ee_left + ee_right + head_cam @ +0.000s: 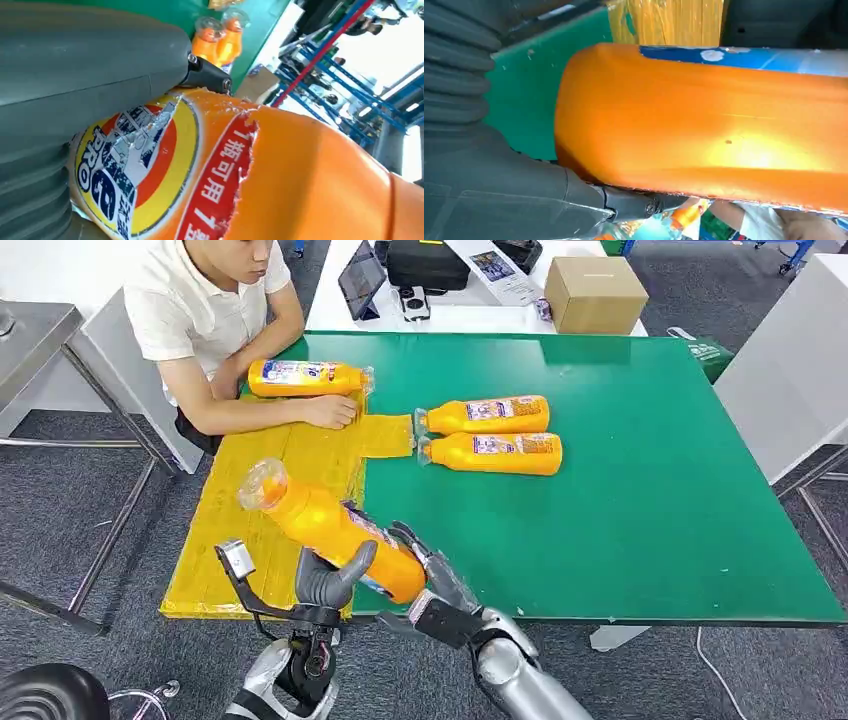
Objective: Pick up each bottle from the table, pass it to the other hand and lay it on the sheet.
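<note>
An orange bottle (320, 525) with a clear cap hangs tilted over the front part of the yellow sheet (250, 500), cap pointing up and to the left. My left hand (335, 580) grips its lower body, thumb laid over it; up close the torn label and orange body (280, 175) sit against that hand (75, 75). My right hand (430, 575) holds the base end from the right; the bottle (704, 130) lies against that hand (484, 190). Two more orange bottles (490, 415) (495, 453) lie side by side on the green table (650, 490). A further bottle (305, 378) lies at the sheet's far end.
A person sits at the table's far left corner, one hand (330, 412) resting on the sheet beside the far bottle. A cardboard box (595, 292) and devices stand on a white table behind. The green table's front edge (620, 618) runs just beyond my hands.
</note>
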Tool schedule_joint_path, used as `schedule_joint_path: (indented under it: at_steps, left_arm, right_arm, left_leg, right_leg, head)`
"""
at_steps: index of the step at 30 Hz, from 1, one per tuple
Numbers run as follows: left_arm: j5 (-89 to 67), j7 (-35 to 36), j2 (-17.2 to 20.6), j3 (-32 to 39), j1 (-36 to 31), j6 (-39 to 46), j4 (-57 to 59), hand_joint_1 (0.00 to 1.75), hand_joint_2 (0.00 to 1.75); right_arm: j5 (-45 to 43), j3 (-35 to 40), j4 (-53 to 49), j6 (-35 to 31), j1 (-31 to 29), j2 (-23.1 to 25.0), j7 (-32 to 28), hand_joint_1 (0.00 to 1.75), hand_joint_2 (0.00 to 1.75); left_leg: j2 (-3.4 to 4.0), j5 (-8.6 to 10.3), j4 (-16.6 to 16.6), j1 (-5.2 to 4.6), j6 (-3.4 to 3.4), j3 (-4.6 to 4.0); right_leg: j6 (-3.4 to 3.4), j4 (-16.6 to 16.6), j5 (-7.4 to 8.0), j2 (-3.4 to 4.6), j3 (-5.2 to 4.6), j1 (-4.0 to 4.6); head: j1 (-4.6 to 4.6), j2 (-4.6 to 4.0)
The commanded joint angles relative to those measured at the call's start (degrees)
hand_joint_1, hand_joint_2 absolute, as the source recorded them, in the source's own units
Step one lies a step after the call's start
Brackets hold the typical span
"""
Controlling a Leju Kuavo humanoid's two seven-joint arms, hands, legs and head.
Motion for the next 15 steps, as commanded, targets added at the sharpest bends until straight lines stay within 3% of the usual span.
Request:
schedule_joint_path:
  at_steps: [1, 2, 3, 4, 8, 11, 13, 15]
  left_arm:
    - [-10.11, -3.45, 3.69, 6.51, -1.02, 4.57, -2.91, 1.75, 1.75]
    - [-10.38, -3.26, 3.86, 7.11, -0.61, 4.44, -3.54, 1.75, 1.75]
    - [-14.99, -3.52, 4.38, 7.59, -0.05, 6.75, -4.52, 1.75, 1.75]
    - [-22.08, -4.62, 5.27, 7.45, 0.03, 11.4, -4.71, 1.75, 1.75]
    - [-22.27, -4.61, 5.28, 8.08, 0.25, 11.34, -4.94, 1.75, 1.75]
    - [-44.58, -2.92, 7.5, 5.72, -1.28, 25.92, -2.16, 1.75, 1.75]
    - [-50.16, -0.3, 7.81, 7.9, -1.65, 25.86, -0.66, 1.75, 1.75]
    - [-59.63, 1.64, 8.59, 8.87, -2.39, 29.71, 1.66, 1.75, 1.75]
  right_arm:
    - [7.58, 0.0, -3.34, -12.29, 6.63, -1.32, 0.33, 0.0, 0.0]
    - [7.59, -0.2, -4.26, -12.18, 7.15, -1.38, 0.34, 0.0, 0.0]
    - [8.71, -1.3, -6.38, -14.47, 8.31, -1.36, 0.94, 0.0, 1.75]
    - [9.45, -2.74, -8.18, -17.99, 9.2, -1.06, 0.5, 0.0, 1.75]
    - [9.53, -2.95, -10.02, -17.87, 9.71, -1.49, 0.9, 0.0, 1.75]
    - [9.89, -7.07, -13.55, -25.16, 10.8, -0.24, -0.4, 0.0, 1.75]
    - [10.63, -11.2, -17.28, -29.97, 11.47, 0.0, -0.28, 0.0, 1.75]
    - [17.9, -13.61, -16.8, -32.08, 11.55, -1.89, 4.47, 0.0, 1.75]
  left_leg:
    - [-0.07, 0.03, -0.05, 0.11, -0.12, 0.06]
    - [-0.11, 0.04, -0.08, 0.15, -0.16, 0.1]
    - [-0.04, 0.01, -0.04, 0.12, -0.13, 0.05]
    - [-0.01, 0.0, -0.02, 0.06, -0.09, 0.0]
    - [0.0, 0.01, -0.01, 0.05, -0.09, -0.05]
    - [0.05, 0.01, 0.0, 0.13, -0.12, -0.04]
    - [-0.04, 0.05, -0.01, 0.12, -0.13, -0.06]
    - [-0.02, 0.05, -0.03, 0.03, -0.09, -0.06]
  right_leg:
    - [-0.16, -0.09, 0.02, -0.05, 0.1, 0.12]
    - [-0.21, -0.13, 0.02, -0.1, 0.17, 0.16]
    - [-0.18, -0.06, 0.01, -0.03, 0.08, 0.13]
    - [-0.12, -0.02, 0.01, -0.01, 0.03, 0.07]
    - [-0.13, 0.0, 0.01, 0.01, -0.02, 0.06]
    - [-0.17, -0.04, 0.05, 0.06, 0.02, 0.13]
    - [-0.19, -0.03, 0.05, -0.04, 0.02, 0.12]
    - [-0.13, 0.0, 0.03, -0.01, -0.03, 0.03]
  head:
    - [0.0, 0.0]
    - [0.04, 0.0]
    - [0.02, 0.0]
    - [0.02, 0.0]
    - [0.02, 0.0]
    - [0.02, 0.0]
    - [0.04, 0.0]
    - [0.02, 0.0]
